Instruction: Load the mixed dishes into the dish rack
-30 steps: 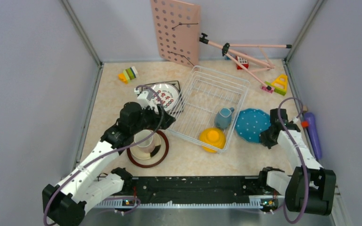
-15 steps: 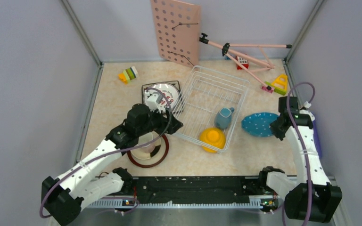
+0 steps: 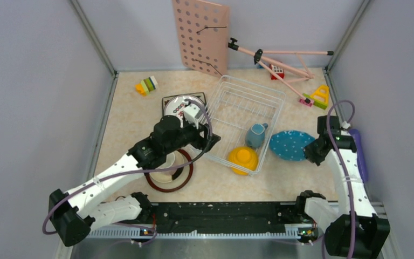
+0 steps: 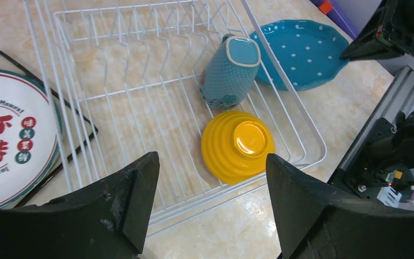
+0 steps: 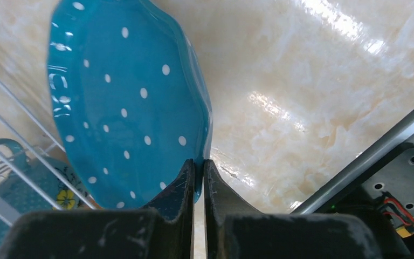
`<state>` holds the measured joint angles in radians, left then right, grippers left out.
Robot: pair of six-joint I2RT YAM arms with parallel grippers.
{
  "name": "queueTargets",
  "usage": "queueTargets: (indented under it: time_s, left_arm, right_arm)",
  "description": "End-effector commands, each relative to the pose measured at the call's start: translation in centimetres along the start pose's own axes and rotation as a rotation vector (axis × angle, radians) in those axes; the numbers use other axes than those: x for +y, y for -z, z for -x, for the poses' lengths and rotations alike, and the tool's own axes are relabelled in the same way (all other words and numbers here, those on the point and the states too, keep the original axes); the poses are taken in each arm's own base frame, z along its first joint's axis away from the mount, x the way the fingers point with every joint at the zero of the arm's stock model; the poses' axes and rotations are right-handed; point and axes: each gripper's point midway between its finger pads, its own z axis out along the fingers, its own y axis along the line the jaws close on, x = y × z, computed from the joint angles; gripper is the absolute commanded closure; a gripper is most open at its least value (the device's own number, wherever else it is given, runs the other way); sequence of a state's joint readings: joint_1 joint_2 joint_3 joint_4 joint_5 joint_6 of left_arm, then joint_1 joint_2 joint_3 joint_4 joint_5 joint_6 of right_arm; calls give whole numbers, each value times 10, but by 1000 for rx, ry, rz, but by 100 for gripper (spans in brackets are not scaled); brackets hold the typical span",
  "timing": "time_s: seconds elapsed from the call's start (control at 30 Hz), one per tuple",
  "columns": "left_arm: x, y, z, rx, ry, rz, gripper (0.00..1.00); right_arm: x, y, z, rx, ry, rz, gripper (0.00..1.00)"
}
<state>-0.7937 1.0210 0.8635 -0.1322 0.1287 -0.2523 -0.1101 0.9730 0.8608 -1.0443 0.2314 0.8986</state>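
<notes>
Blue polka-dot plate [image 5: 124, 108]: caught by its rim in my right gripper [image 5: 198, 164]. The fingers are nearly closed, with only the plate's edge between them. The plate sits tilted, outside the dish rack [image 4: 140, 108] and just right of its long right side. I cannot tell whether the plate's far edge touches the table.

Left gripper [image 4: 211, 167]: spread wide, nothing between the fingers, touching nothing. It hangs over the rack's near-left rim and looks down into the basket.

Inside the rack:
- Yellow bowl [image 4: 238, 144] is upside down in the near corner.
- Blue-grey mug [image 4: 229, 73] stands on end just beyond the bowl, close against the right-hand wall.
- The plate is on the other side of that wall from the mug.

Left of the rack: the white plate with characters [image 4: 5, 145] rests on a dark-edged square plate [image 3: 167, 100], which sits against the rack's left side.

Nearer my bases: the brown-rimmed plate [image 3: 167, 181] lies flat on the table. A pale dish sits on it, mostly hidden under my left arm.

Surface: a beige marbled table [image 3: 129, 124] with grey walls on three sides. A pink pegboard [image 3: 200, 35] leans at the back, and toy blocks [image 3: 146, 85] sit in the far-left corner.
</notes>
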Motion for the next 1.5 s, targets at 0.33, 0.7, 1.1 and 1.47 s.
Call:
queueTargets:
  time_s: [0.33, 0.7, 1.1, 1.47]
  left_arm:
    - [17, 31, 10, -139, -5, 101, 22]
    - [11, 28, 5, -125, 0, 64, 22]
    - [8, 24, 7, -131, 3, 43, 22]
    - [8, 22, 4, -118, -19, 38, 22]
  right_arm:
    - [-6, -59, -41, 20, -88, 95, 100]
    - [-21, -79, -53, 13, -80, 56, 86]
    - [-21, -91, -74, 50, -101, 136, 39]
    - [-31, -76, -55, -24, -172, 62, 100]
